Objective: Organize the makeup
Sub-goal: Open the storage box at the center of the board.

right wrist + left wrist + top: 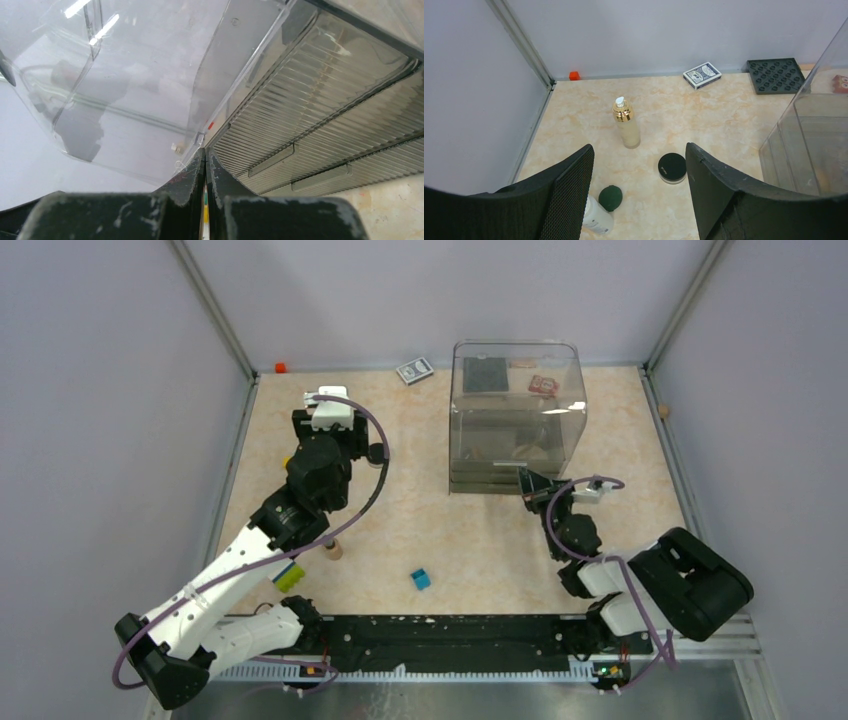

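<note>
My left gripper (330, 430) is open and empty, hovering over the far left of the table. In the left wrist view (639, 150) a gold-capped clear bottle (626, 125) stands ahead of it. A black round compact (672, 167) lies by the right finger. A white bottle (596, 217) lies by the left finger, beside a dark green round disc (610, 198). My right gripper (530, 485) is shut and empty by the organizer's clear lid (125, 75). A dark square palette (485, 374) and a pinkish checkered palette (543, 385) lie behind the organizer. A tan tube (333, 548) stands by the left arm.
The clear organizer (515, 420) has ribbed drawers (325, 100) at its front. A grey patterned card box (414, 371) lies at the back wall. A blue cube (420, 579) and a yellow-green block (290, 577) lie near the front. An orange cube (281, 368) is in the far left corner.
</note>
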You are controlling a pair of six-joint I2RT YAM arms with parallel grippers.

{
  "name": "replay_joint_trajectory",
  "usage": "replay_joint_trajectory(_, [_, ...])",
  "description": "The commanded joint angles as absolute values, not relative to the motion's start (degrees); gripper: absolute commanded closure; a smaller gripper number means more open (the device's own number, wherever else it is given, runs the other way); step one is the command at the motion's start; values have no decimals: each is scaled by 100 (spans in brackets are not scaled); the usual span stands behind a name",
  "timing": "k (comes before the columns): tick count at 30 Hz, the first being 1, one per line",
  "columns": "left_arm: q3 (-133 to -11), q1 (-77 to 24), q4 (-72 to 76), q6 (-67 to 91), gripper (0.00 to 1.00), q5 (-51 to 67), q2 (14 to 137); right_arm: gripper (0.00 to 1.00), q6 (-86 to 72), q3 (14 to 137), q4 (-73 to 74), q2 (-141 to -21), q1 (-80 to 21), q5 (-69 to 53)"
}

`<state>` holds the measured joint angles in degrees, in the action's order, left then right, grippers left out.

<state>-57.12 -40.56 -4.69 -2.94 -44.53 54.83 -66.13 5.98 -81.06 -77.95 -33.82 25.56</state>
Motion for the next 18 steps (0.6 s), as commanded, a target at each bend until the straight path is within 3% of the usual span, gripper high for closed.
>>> replay_joint_trajectory(1, [-5691, -4022, -327, -220, 27, -4414, 5383, 100, -6229, 759, -9777, -7420, -3309, 2468])
replay_joint_trajectory(18, [-5695, -3983, -351, -207, 27, -4368, 5398, 100, -5042, 1331, -8233, -5944, -3310, 2545])
